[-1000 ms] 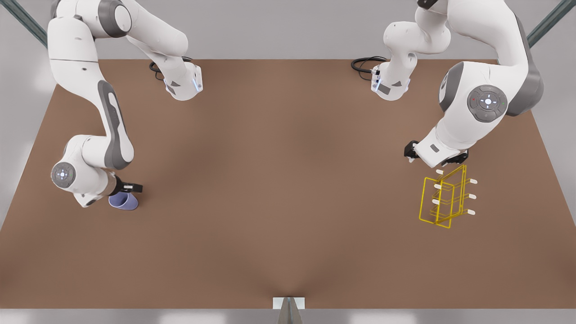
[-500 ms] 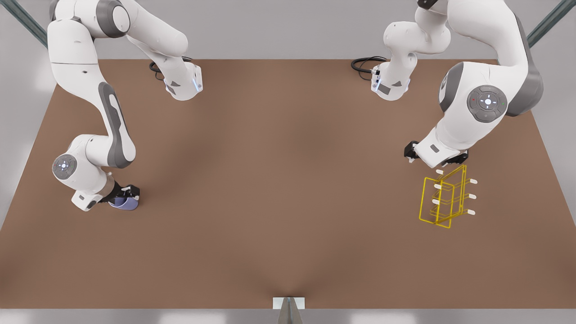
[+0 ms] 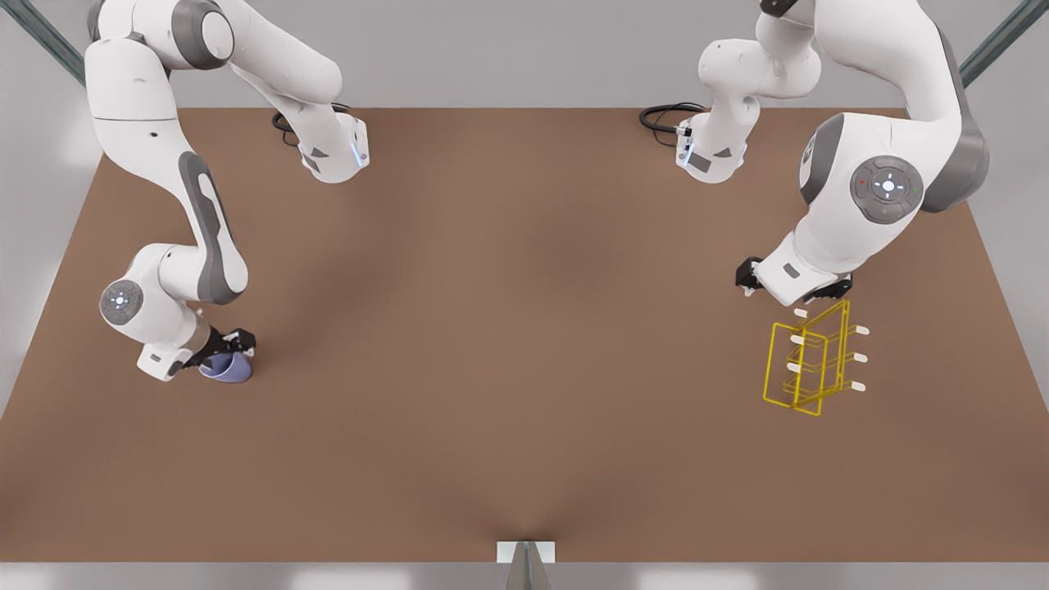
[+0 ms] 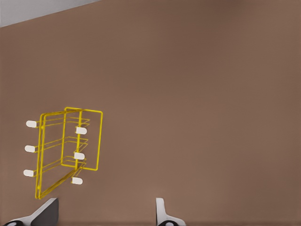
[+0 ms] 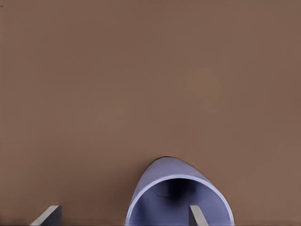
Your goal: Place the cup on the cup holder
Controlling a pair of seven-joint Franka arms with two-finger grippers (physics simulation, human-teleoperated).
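My right gripper (image 3: 231,351) stood wide, one finger inside the cup (image 3: 225,369), needing square closure on its wall; my left gripper (image 3: 793,288), open, waited near the cup holder (image 3: 807,360).

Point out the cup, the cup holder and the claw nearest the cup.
cup (image 3: 228,371): front view, on its lavender side wall.
cup holder (image 3: 770,365): front view, on the yellow wire of its outer loop.
right claw (image 3: 232,344): front view, between its fingertips, at the cup.
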